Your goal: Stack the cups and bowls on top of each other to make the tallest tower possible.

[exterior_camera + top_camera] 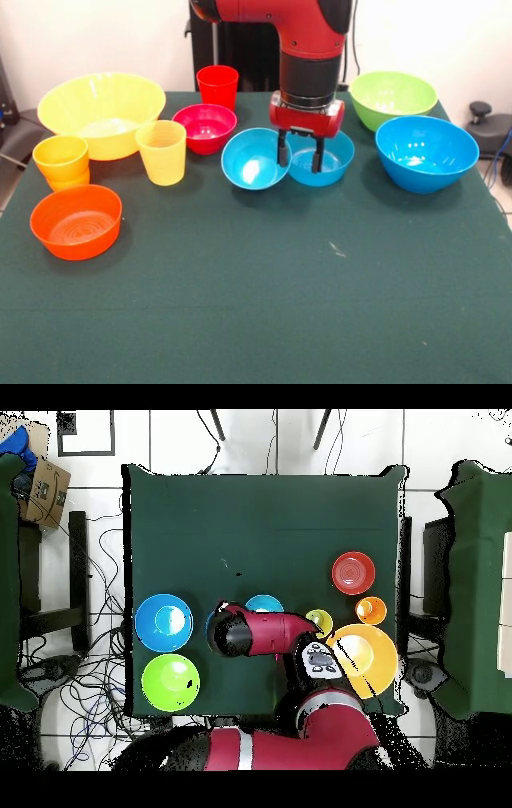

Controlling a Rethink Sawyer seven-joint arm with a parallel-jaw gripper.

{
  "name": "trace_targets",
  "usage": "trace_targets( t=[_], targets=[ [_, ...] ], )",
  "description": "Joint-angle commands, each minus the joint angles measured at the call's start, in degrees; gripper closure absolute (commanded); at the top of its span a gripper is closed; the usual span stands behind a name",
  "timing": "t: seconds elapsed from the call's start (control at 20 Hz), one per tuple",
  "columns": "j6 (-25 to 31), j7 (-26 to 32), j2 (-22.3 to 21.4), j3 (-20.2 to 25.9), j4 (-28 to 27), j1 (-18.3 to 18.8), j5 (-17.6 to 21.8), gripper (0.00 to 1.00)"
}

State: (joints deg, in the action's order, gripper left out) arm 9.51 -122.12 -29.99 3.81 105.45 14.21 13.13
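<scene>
Gripper (300, 154) open, fingers spread, hanging over the two small blue bowls — left one (255, 158), right one (322, 158) — which sit touching side by side mid-table, one tip where they meet, the other inside the right one, holding nothing. Nothing stacked: from that pair, the magenta bowl (205, 126), red cup (217, 86), yellow cup (161, 151), yellow bowl (101, 113), orange cup (61, 160) and orange bowl (76, 221) lie to picture-left. Big blue bowl (426, 152) and green bowl (393, 98) lie to picture-right.

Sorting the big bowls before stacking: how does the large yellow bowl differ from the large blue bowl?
In the front view, the large yellow bowl is pale yellow, while the large blue bowl is deep blue. The yellow one looks wider. The yellow sits at the table's left end beside the cups; the blue sits at the right end, in front of the lime green bowl. Both are upright, empty, glossy and unstacked.
</scene>
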Motion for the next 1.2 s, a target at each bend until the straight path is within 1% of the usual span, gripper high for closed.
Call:
trace_targets(
  t=[0.05, 0.25, 0.3, 0.35, 0.6, 0.7, 0.8, 0.85, 1.0, 1.2],
  targets=[
    [-1.47, -1.88, 0.78, 1.98, -1.68, -0.01, 3.0, 0.0],
    [-1.62, -1.25, 0.17, 2.46, -0.66, 1.3, 3.6, 0.0],
    [-1.97, -1.36, 0.04, 1.99, -0.65, 1.18, 3.8, 0.0],
    [-2.36, -1.51, -0.08, 1.59, -0.7, 1.16, 4.23, 1.0],
    [-4.49, -2.34, -0.3, 0.72, -0.43, 1.24, 4.77, 1.0],
    [-3.81, -2.61, -0.4, 0.95, -0.07, 1.54, 4.39, 1.0],
    [-3.06, -3.23, -0.78, 0.26, -0.19, 1.02, 3.64, 1.0],
    [-3.67, -3.78, -1.18, -0.22, -0.11, 0.56, 3.44, 1.0],
    [-4.2, -4.43, -2.28, 0.52, 1.61, 1.02, 3.0, 1.0],
    [-3.85, -3.78, -3.43, 2.04, 2.97, 2.65, 3.18, 1.0]
  ],
)
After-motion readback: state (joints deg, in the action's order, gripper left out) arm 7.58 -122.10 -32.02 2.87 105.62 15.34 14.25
